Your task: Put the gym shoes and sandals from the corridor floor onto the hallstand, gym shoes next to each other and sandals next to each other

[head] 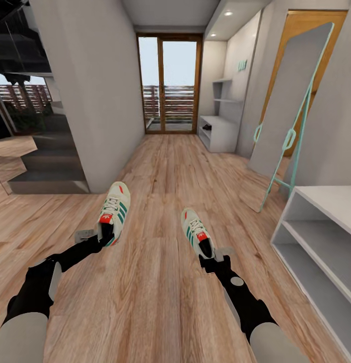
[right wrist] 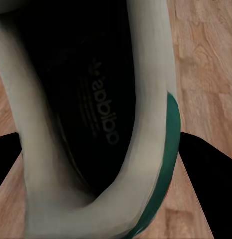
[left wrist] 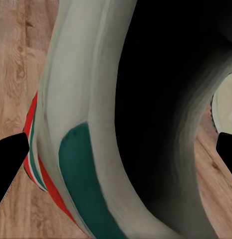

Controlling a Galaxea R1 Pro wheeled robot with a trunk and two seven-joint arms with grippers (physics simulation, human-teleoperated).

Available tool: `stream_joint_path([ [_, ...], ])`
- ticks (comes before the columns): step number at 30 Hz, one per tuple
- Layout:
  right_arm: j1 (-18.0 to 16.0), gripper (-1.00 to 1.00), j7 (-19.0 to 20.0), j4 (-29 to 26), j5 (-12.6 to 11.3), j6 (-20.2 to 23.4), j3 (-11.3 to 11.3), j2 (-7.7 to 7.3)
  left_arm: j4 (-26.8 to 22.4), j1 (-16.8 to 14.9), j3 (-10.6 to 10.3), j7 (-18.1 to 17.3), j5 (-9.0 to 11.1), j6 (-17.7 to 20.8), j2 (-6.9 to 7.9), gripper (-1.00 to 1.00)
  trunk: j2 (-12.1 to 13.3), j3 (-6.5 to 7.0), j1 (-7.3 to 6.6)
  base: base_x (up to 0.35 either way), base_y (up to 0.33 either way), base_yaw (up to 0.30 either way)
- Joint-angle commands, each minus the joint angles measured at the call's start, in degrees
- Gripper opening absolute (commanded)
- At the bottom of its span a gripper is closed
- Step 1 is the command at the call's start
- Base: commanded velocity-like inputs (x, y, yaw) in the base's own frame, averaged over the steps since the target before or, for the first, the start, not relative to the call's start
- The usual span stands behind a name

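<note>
While both arms reach forward over the light brown wood-plank corridor floor [head: 160, 282], each black claw is clamped on the heel of 1 white lace-up gym shoe with green stripes. Left claw [head: 106, 236] holds the left shoe [head: 114, 207]; right claw [head: 208, 254] holds the right shoe [head: 195, 229]. Pale-grey hallstand [head: 220, 128] stands far right, by the glass door [head: 169, 83]. A plain white 2-shelf desk [head: 321, 237] sits near right.

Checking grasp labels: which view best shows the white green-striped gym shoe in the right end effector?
Head view: the whole white lace-up gym shoe with green stripes shows, heel at the right end effector, above the wood-grain floor. The right wrist view gives its dark opening and insole logo close up. The left wrist view shows the other shoe.
</note>
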Motion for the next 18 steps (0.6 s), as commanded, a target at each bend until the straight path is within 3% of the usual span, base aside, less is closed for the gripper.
stream_joint_path([
  [1,-0.03,-1.0,0.38,0.0,0.44,-0.2,-0.35,0.06,-0.08,-0.06,0.22,-0.44,-0.36,0.36,-0.04,-1.0,-0.02,-0.04,0.02,0.346,0.0,0.0],
  [18,-0.03,-1.0,0.38,-0.09,0.44,-0.2,-0.35,0.06,-0.08,-0.06,0.22,-0.46,-0.36,0.39,-0.04,-1.0,-0.02,-0.48,0.02,0.346,0.0,0.0],
])
